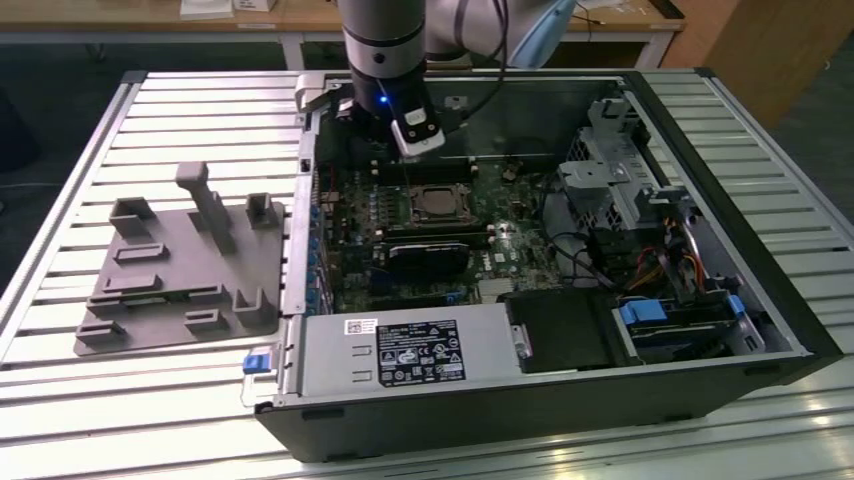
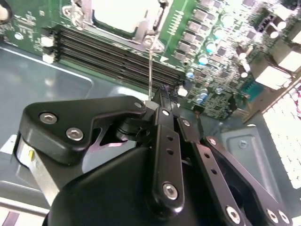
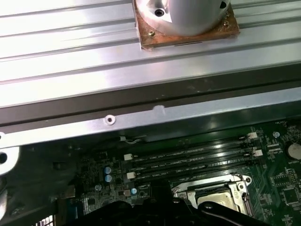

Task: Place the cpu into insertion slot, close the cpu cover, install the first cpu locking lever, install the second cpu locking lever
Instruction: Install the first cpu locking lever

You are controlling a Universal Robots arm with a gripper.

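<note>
Gripper (image 2: pixel 157 100) clamped on the thin locking lever (image 2: pixel 149 70) beside the socket.
The cpu (image 2: pixel 123 13) sits in the insertion slot (image 1: pixel 458 208), the cpu cover (image 2: pixel 161 21) lies flat around it, and the lever stands raised off the green board (image 2: pixel 221 56).

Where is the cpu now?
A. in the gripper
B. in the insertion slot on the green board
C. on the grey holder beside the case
B: the cpu lies in the insertion slot, its pale face framed by the cpu cover; the gripper is shut on a thin locking lever instead.
</note>
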